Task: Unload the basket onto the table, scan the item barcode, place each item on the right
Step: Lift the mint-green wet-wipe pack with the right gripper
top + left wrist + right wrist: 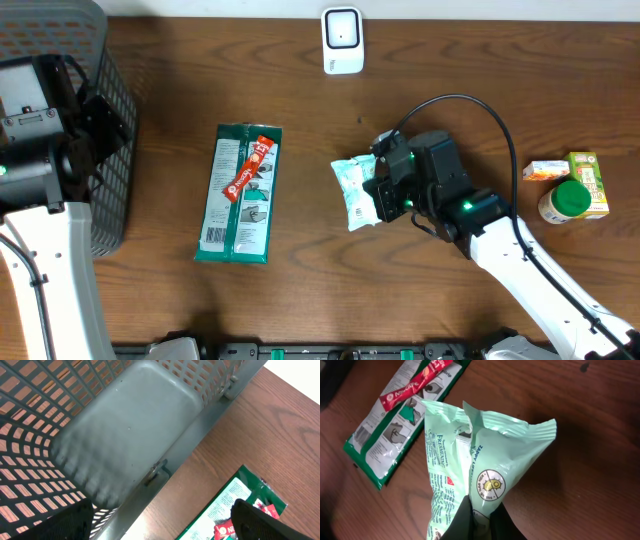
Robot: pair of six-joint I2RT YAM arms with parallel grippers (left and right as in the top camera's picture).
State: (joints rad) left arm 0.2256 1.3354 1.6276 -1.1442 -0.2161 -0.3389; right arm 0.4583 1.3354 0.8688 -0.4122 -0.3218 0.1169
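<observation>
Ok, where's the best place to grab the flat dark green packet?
Likely the short end free of the red sachet, from above, pinching the edge seam: the dark green packet lies flat, so only its edges offer a bite.

The right hand [479, 521] covers the pouch's [490, 445] right side.

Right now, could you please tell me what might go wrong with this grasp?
The right claw pinches the mint-green pouch only near one end, so it might slip or swing in transit. The pouch is creased and no barcode shows, so the white scanner may not read it.
</observation>
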